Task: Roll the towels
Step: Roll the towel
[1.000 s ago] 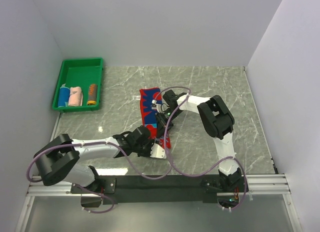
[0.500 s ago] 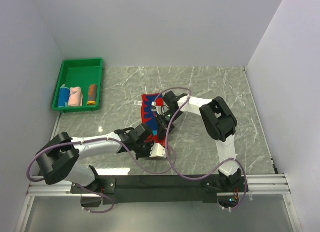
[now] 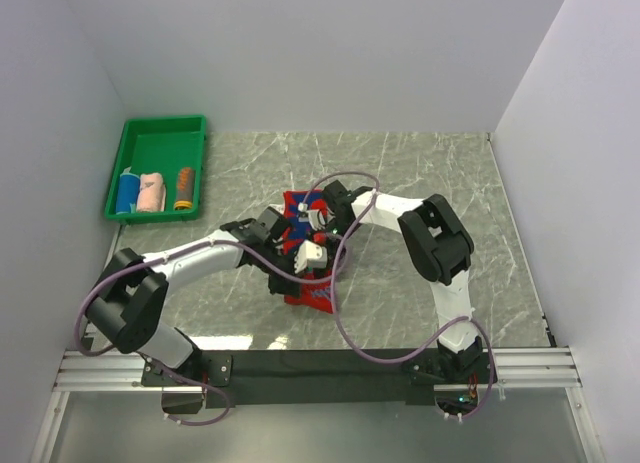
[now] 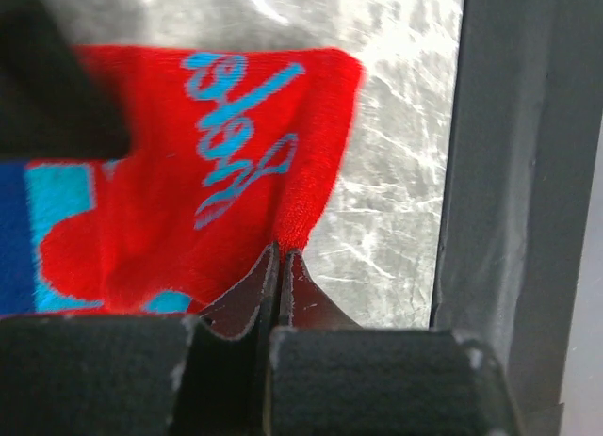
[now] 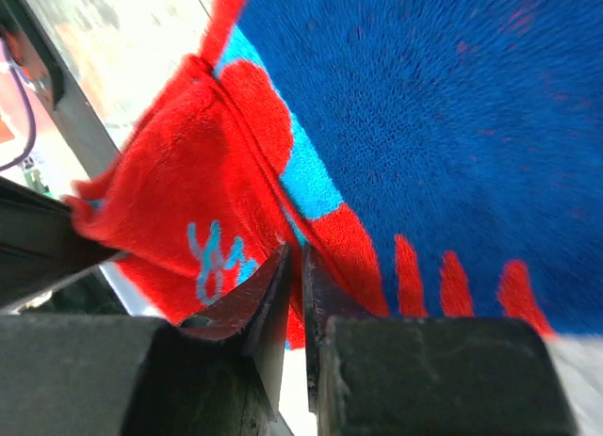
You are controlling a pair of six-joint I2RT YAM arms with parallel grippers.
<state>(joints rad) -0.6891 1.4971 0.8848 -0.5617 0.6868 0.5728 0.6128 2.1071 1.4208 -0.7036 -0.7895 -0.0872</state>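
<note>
1. The left pincer has its jaws squeezed right together. A little peak of the red hem of the red-and-blue towel is nipped between the tips, so it's got hold of the cloth by the edge.
2. In that wrist view the towel spreads up and to the left of the tips. It's red with turquoise script and has a blue patch at the far left. Just right of the tips is bare marble table.
3. The right pincer is almost closed, with only a thin slit between the jaws. The towel's red edge is caught right at the tips, so it's holding the same towel.
4. Above and right of the right pincer's tips is the big blue field with red stripes. To their left, a red flap with lettering is doubled over on itself.
5. From overhead the two pincers sit close together over that one towel, the right one just beyond the left one. One end of the towel sticks out on the near side of the left pincer. Can't tell if the middle is lifted off the table.
6. The other towels are well away, off to the left pincer's far left in the green tray. The blue roll, pink roll and orange roll sit side by side.
</note>
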